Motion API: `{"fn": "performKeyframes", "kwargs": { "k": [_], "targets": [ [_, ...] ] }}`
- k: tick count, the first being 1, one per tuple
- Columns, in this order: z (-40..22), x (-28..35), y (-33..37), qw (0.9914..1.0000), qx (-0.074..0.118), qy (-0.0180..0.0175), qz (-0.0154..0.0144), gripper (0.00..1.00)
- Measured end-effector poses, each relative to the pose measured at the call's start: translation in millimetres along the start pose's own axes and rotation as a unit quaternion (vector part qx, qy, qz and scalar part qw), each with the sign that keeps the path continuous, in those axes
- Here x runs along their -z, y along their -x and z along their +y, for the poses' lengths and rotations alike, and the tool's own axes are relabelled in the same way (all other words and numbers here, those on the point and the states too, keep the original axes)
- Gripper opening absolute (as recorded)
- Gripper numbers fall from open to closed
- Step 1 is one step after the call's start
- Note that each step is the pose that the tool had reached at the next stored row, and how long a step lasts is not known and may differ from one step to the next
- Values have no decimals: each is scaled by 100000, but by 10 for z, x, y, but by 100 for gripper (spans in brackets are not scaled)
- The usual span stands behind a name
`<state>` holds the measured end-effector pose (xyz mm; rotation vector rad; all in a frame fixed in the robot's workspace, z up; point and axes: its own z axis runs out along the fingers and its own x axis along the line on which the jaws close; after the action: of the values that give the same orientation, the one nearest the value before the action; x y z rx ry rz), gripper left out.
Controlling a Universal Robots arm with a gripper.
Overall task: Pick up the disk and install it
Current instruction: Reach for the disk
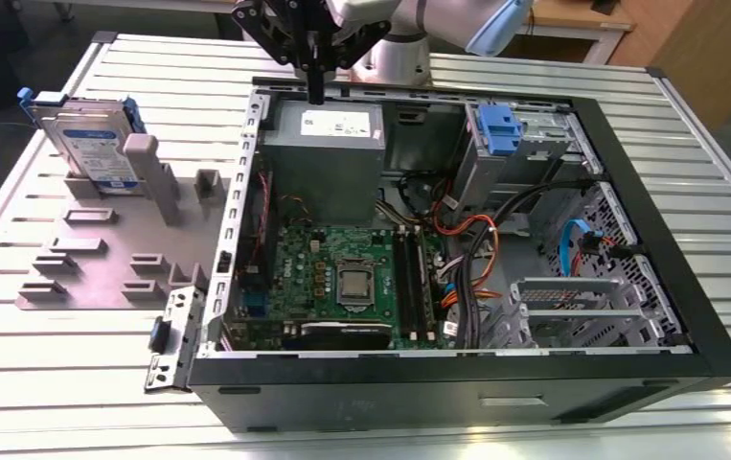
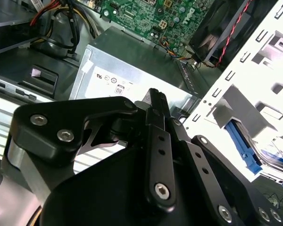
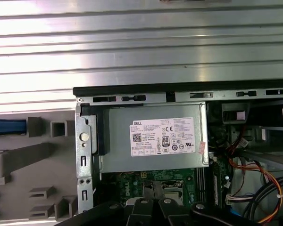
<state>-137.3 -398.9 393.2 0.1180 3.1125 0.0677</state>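
Disk [image 1: 84, 142] stands on edge in a grey slotted holder [image 1: 97, 259] on the table [image 1: 58, 383], at the exterior view's left, outside the open computer case [image 1: 672, 287]. Blue carrier faces up.

The exterior view gives the whole layout. The first wrist view catches just a blue carrier edge [image 3: 7, 126] beside the holder posts. The second wrist view shows blue frame [image 2: 243, 143] past the case's side wall.

Pincer [image 1: 316, 94] is clenched on nothing and hangs over the case's rear rim, just above the power supply [image 1: 327, 144]. It is well apart from the disk, with the case wall and an upright post of the holder in between.

Bare table slats [image 3: 141, 42] run behind the case rim.
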Motion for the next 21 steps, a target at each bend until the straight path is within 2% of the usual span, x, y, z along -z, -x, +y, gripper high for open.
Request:
{"fn": "performKeyframes", "kwargs": {
  "k": [12, 21],
  "targets": [
    [-2, 1, -25, 100000, 2, -3, 0, 11],
    [-6, 1, -77, 100000, 4, -4, 0, 11]
  ]
}}
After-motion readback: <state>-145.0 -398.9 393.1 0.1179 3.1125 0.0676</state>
